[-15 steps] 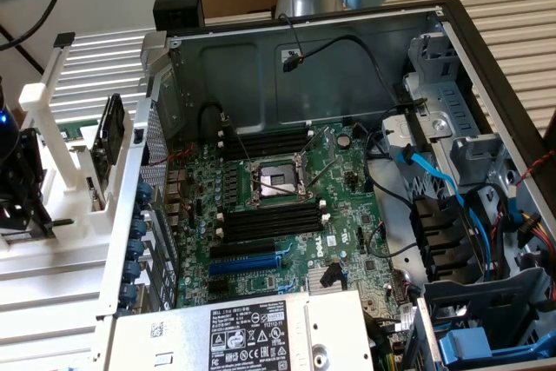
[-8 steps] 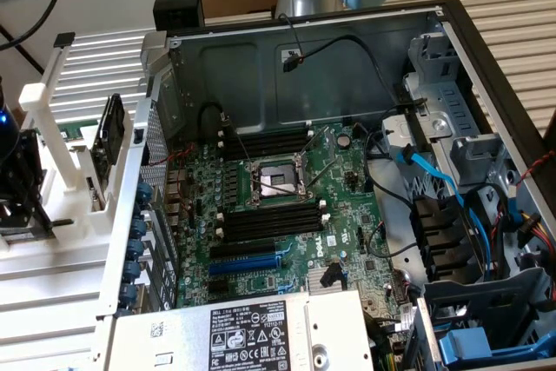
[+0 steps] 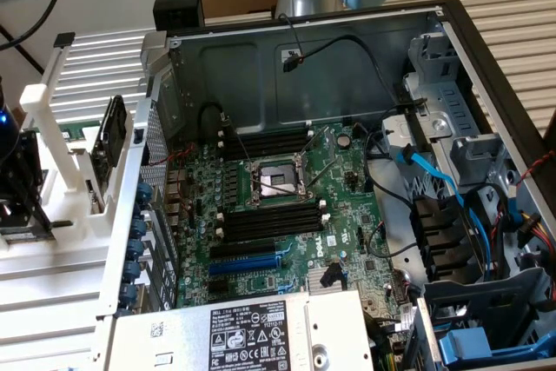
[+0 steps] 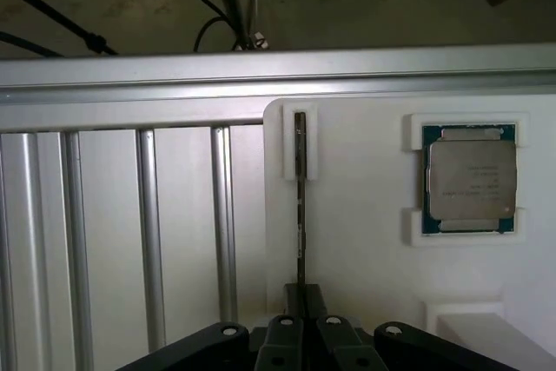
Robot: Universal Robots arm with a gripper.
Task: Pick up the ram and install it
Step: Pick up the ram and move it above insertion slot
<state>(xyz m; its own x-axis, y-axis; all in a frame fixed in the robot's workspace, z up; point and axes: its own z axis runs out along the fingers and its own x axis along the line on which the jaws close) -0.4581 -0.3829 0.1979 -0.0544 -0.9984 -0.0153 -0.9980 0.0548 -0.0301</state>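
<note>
Clenching on the near end of the long, narrow dark-green circuit-board ram, which stands on edge in the white plastic holder straight ahead of them, the black fingers may jam or bend it if they pull crookedly.

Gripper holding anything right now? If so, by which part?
The ram: the jaws of the gripper pinch its two flat sides along the thin edge, away from the end slotted in the white holder. Not yet lifted out.
</note>
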